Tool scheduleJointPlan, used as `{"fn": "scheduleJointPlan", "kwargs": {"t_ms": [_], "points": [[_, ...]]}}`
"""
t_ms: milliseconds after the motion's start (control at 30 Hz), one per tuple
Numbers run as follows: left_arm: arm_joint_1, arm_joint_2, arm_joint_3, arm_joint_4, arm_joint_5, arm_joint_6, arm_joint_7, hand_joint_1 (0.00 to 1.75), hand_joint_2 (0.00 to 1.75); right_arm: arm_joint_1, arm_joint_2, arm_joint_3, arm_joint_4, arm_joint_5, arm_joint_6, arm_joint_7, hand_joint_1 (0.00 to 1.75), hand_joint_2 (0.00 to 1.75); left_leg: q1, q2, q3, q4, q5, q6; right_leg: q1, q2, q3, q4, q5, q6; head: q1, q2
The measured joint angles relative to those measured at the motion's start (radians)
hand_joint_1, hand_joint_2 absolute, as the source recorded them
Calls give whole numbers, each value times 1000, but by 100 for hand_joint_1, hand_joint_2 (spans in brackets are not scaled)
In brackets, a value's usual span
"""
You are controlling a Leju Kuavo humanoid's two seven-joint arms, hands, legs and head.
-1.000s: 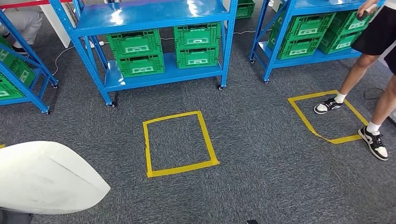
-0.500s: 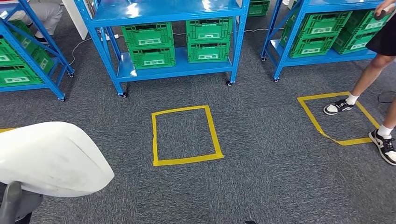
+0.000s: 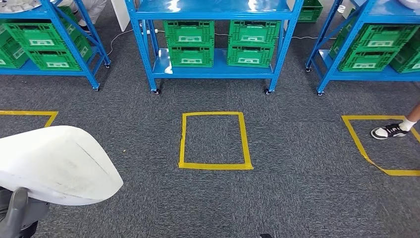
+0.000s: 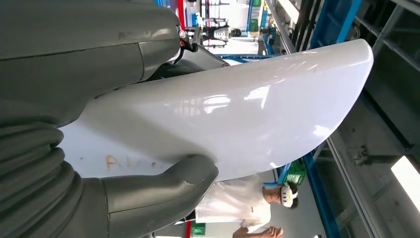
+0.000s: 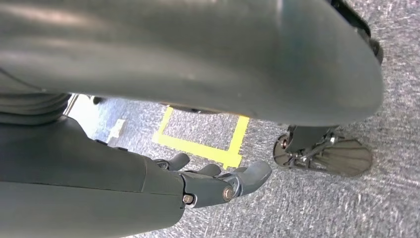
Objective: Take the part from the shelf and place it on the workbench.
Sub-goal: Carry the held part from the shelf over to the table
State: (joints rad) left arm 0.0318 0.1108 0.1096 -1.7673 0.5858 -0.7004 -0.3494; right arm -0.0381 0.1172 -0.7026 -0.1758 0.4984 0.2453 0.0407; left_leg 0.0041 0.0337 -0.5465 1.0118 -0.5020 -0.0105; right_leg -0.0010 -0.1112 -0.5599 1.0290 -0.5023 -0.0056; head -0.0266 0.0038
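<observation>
Head view showed the white part (image 3: 54,166) low at the robot's left, off the shelf (image 3: 218,10) and carried above the carpet; no desk was visible, so the placing seemed left to do. Left wrist view showed the left hand (image 4: 148,198) grasping the part (image 4: 237,114), thumb pressed on its glossy face. Right wrist view showed the right hand (image 5: 213,183) holding nothing, fingers loosely apart above the floor tape (image 5: 198,148).
</observation>
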Motion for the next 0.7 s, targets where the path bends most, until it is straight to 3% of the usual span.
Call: {"fn": "scheduleJointPlan", "kwargs": {"t_ms": [33,100,167,200,233,267,333,400,467,500,567,633,700], "points": [[4,0,0,-3,0,0,-3,175,175,0,0,0,0,2,0,-1,0,0,2,-11,0,-3,5,6,-1,24,-8,22,-18,7,1,0],[10,1,0,-8,2,0,-9,175,175,2,0,0,0,6,0,-2,0,0,6,-33,-6,-4,13,15,-5,85,-55,129,-83,16,4,0],[19,1,1,-8,3,0,-15,175,175,6,0,0,0,10,0,-2,0,0,6,-59,-14,-2,18,17,-7,106,-112,257,-139,19,5,0],[24,1,1,-9,3,0,-17,175,175,7,0,0,0,12,0,-2,0,0,6,-74,-17,0,19,17,-7,108,-123,282,-140,19,5,0],[29,1,2,-10,4,0,-19,175,175,7,0,0,0,14,0,-3,0,0,6,-88,-18,2,19,16,-8,110,-115,267,-121,17,5,0],[33,1,3,-12,6,0,-21,175,175,7,0,0,0,17,0,-5,0,0,7,-103,-19,5,20,14,-9,117,-88,214,-87,15,5,0],[40,1,5,-18,11,0,-25,175,175,5,-1,0,0,22,0,-10,0,0,6,-130,-23,12,19,7,-13,160,-20,75,-28,10,4,0],[45,1,6,-25,16,0,-29,175,175,4,-1,0,0,25,0,-15,0,0,6,-154,-31,15,21,-6,-13,188,10,7,-14,3,5,0],[52,3,7,-32,18,0,-30,175,175,1,0,0,0,25,0,-16,0,0,8,-177,-41,9,28,-22,-11,168,11,1,-13,-7,5,0],[55,4,8,-35,18,0,-30,175,175,0,0,0,0,25,0,-16,0,0,8,-171,-45,11,28,-28,-12,155,12,-4,-9,-15,5,0],[53,8,11,-38,19,1,-29,175,175,1,0,0,0,27,0,-14,0,0,6,-117,-73,62,-6,-36,-15,126,14,-14,-2,-30,3,0],[48,10,12,-36,20,4,-23,175,175,3,-1,0,0,31,0,-7,0,0,6,-56,-129,187,-73,-42,-12,96,13,-15,-2,-37,1,0],[48,10,12,-32,19,10,-19,175,175,4,-2,0,0,33,0,0,0,0,9,-40,-169,280,-104,-47,-9,65,12,-15,-3,-38,2,0]]}}
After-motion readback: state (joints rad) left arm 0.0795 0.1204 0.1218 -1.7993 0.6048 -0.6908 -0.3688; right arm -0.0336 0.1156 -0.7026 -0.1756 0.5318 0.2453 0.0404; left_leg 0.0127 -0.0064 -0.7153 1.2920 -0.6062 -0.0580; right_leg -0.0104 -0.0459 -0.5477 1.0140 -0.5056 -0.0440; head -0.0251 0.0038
